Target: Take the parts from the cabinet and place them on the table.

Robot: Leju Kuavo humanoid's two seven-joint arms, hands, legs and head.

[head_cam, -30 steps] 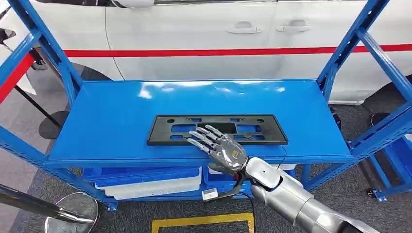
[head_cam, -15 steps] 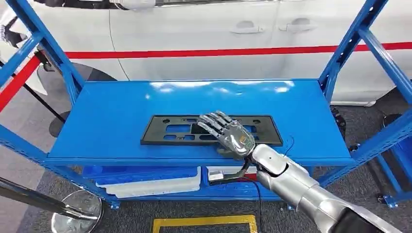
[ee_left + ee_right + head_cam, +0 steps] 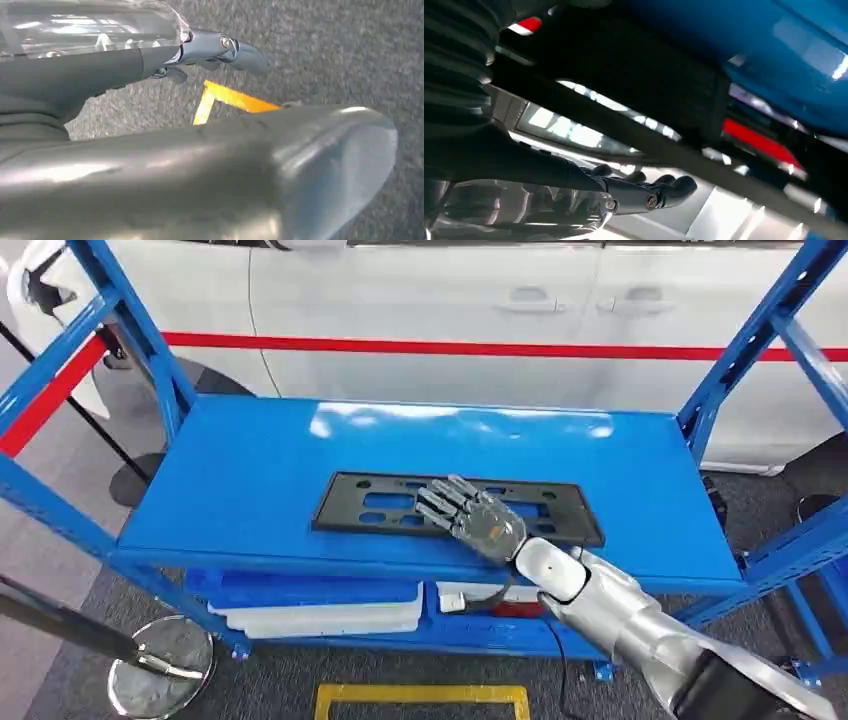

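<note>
A flat black plastic part (image 3: pixel 380 502) with several slots lies lengthwise on the blue cabinet shelf (image 3: pixel 250 470), close to its front edge. My right hand (image 3: pixel 470 515) moves palm down above the part's middle, fingers spread and stretched toward the back, gripping nothing. In the right wrist view the dark fingers (image 3: pixel 644 192) reach out straight beside the black part (image 3: pixel 634 65). My left hand (image 3: pixel 220 47) hangs over grey carpet, its fingers out straight and holding nothing.
Blue uprights (image 3: pixel 130 330) and braces (image 3: pixel 750 340) frame the shelf on both sides. A white car (image 3: pixel 450 300) with a red stripe stands behind. Blue and white bins (image 3: pixel 320 605) sit on the lower shelf. A stanchion base (image 3: pixel 160 665) and yellow floor tape (image 3: pixel 420 698) lie in front.
My right hand has moved from the part's front edge further over the part. The camera has shifted a little, so the whole shelf sits differently in the picture.
</note>
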